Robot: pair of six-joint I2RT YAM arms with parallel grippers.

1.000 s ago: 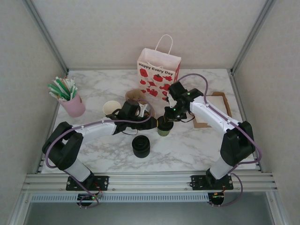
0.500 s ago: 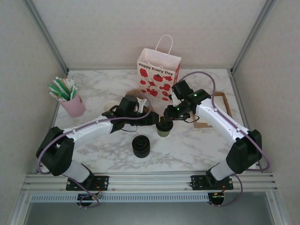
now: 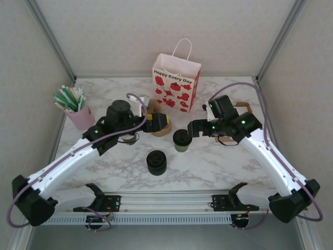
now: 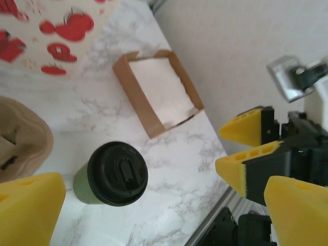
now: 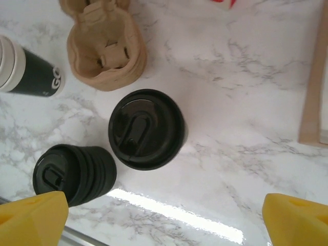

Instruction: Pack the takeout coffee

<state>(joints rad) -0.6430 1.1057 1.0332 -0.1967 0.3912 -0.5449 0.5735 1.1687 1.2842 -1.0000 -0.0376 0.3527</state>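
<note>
— How do the left jaws stand?
— Released and wide apart. Their yellow fingertips (image 4: 28, 207) sit at the two edges of the left wrist view, and nothing is between them. They are well clear of the brown pulp carrier (image 5: 102, 56).
— And the right jaws?
— Also released, holding nothing. Their fingertips (image 5: 32, 218) are far from each other. They are well above the takeout coffee (image 3: 181, 139) and do not touch it.
— So where is the coffee?
— It stands upright on the marble tabletop (image 3: 218, 161) with its black lid on, below both jaws and in front of the paper bag (image 3: 176, 83) with red print. The black stack of lids (image 3: 156, 162) is near it, toward the arm bases. An open cardboard box (image 4: 159, 95) lies further to the right. A pink cup of straws (image 3: 79, 115) is well apart at the left.
</note>
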